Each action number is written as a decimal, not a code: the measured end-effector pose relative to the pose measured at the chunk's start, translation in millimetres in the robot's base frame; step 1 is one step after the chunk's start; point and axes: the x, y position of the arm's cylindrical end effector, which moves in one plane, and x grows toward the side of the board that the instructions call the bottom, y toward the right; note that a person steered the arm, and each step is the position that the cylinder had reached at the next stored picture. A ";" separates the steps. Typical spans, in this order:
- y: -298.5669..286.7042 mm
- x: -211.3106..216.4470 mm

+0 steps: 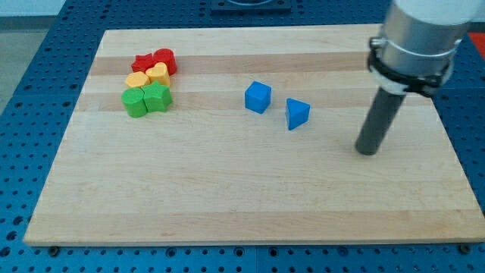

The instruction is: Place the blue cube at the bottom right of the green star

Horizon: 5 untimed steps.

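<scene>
The blue cube [258,97] sits near the middle of the wooden board. The green star [158,97] sits at the view's upper left, at the lower right of a tight cluster of blocks. The cube is well to the right of the star, at about the same height in the view. My tip [367,150] rests on the board at the view's right, well to the right of and a little below the cube, touching no block.
A blue triangular block [297,114] lies just right of the cube, between it and my tip. The cluster also holds a green cylinder [136,102], a yellow heart [158,73], another yellow block [136,80], a red star [165,60] and another red block [143,62].
</scene>
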 end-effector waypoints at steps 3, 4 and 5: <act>-113.2 -73.4; -123.7 -127.7; -164.9 -140.6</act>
